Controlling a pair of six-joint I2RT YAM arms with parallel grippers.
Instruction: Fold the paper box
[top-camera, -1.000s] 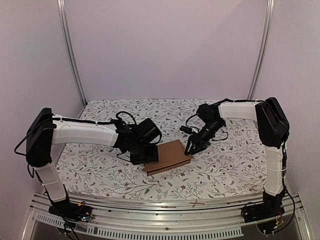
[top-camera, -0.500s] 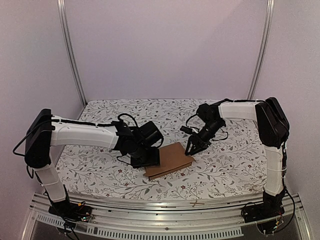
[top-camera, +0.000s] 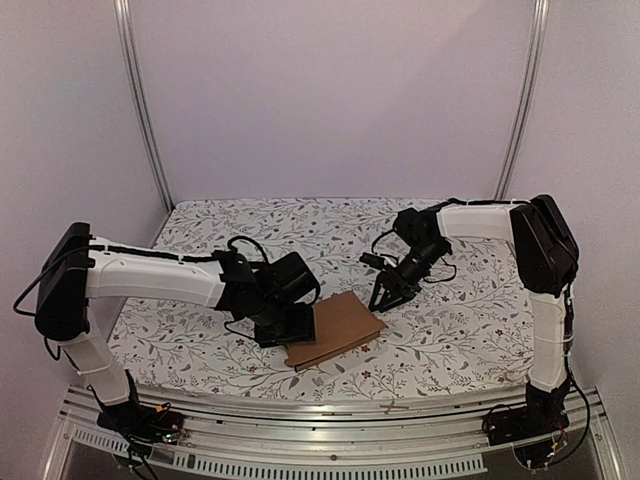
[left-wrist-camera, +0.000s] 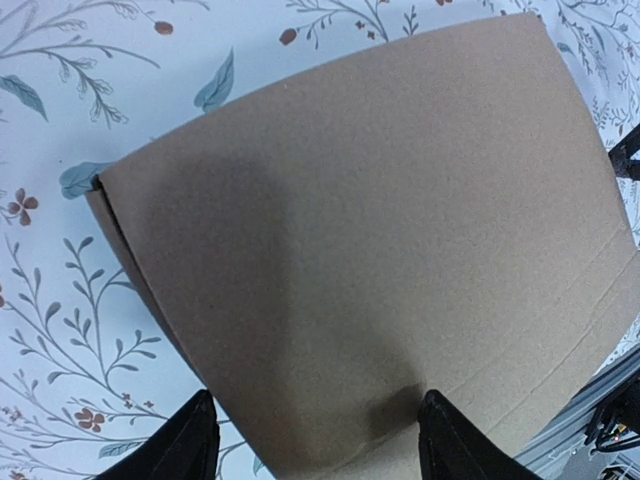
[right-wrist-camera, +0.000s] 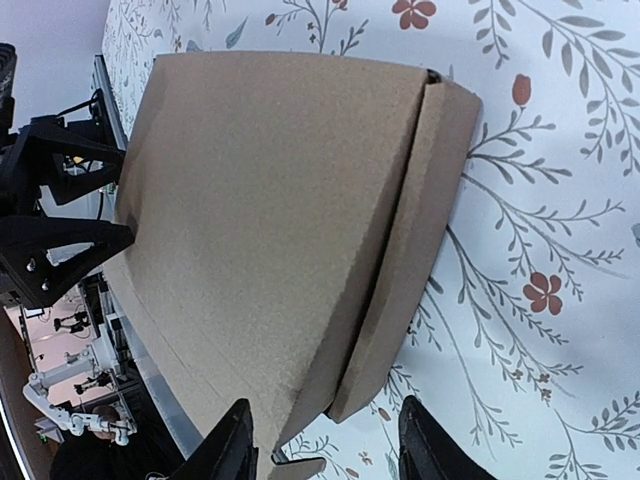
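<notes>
The plain brown cardboard paper box (top-camera: 338, 326) lies flat on the flower-patterned surface (top-camera: 450, 330), about midway between the left and right edges and a little closer to the near edge. It already has the form of a thin, nearly closed rectangle. In the right wrist view, the top panel ends in a narrow flap that comes down over the box's end on that side, with a dark slit along the whole length of that side where it does not sit fully tight.

The left claw (left-wrist-camera: 318, 400) hangs above the left end of the box. Its two fingers (left-wrist-camera: 195, 445) are spread wide and nothing is clamped between them. The right claw (right-wrist-camera: 328, 410) is at the right end, also with parted jaws; the corner of the flap reaches between them, but I cannot tell if a finger touches it.

In my judgement the folding is nearly finished, and the step in hand is working the lid shut. The next move probably calls for pressing the right flap flat while the other claw steadies the left end. The box is light and may slide on the cloth.
</notes>
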